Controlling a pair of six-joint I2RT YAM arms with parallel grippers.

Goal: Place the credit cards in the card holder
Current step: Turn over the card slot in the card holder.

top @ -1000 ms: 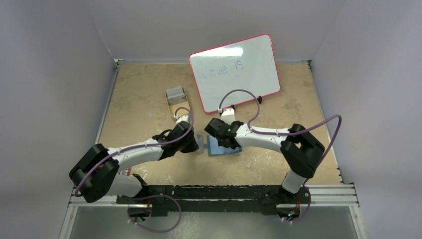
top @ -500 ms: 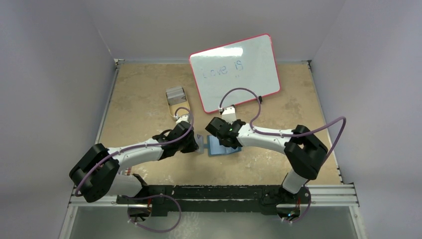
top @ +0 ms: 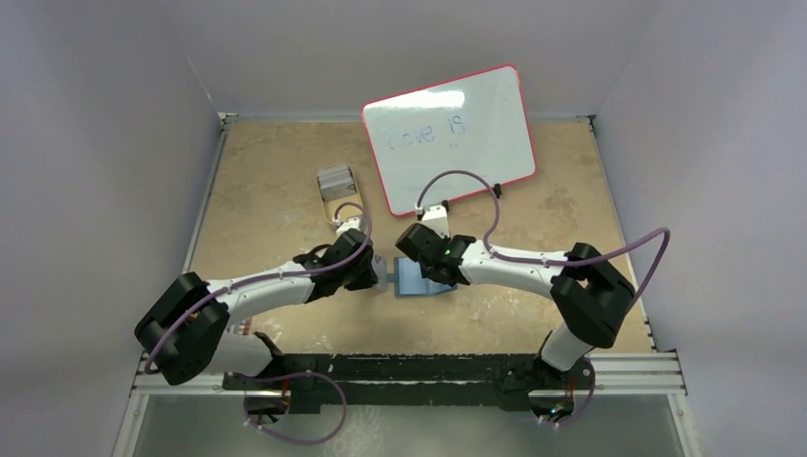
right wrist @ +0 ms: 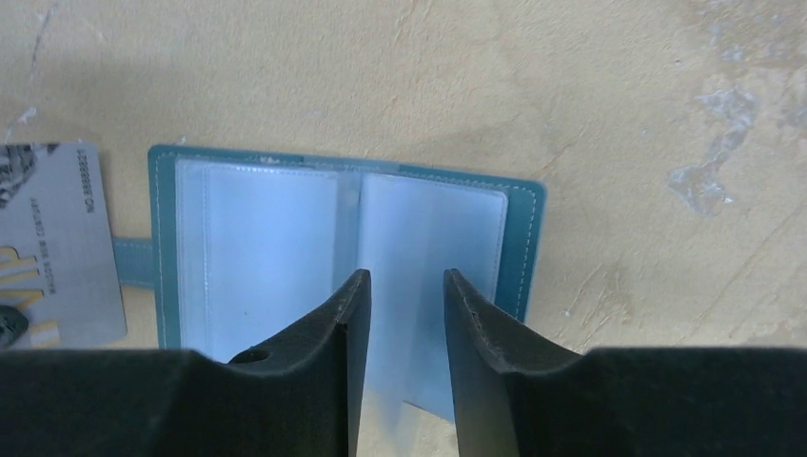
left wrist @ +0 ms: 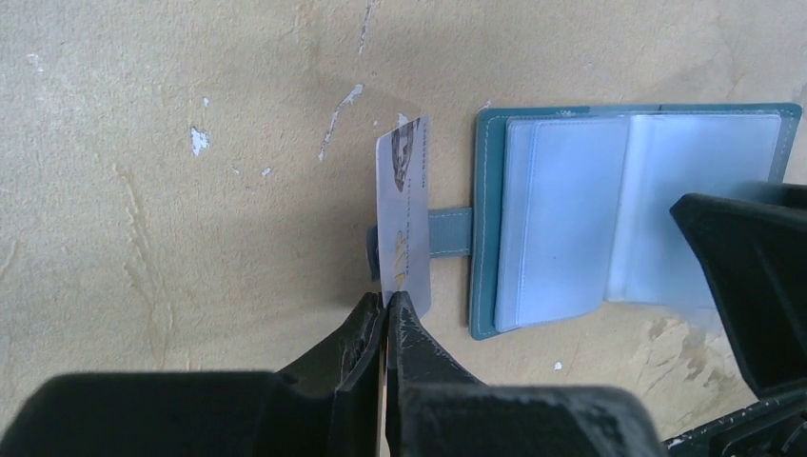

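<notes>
Above, the holder (top: 414,283) lies open at centre; left wrist: my left gripper (left wrist: 385,309) pinches a card (left wrist: 404,228) edge-up at its 9 o'clock, to slide in; right wrist: my right gripper (right wrist: 404,286), part open, is closing just above it.

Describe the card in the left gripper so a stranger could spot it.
From the whiteboard, come forward to the open teal wallet between the arms. By its snap tab, the left gripper pinches one silver card; unlike the stack farther back, it is single and held.
</notes>
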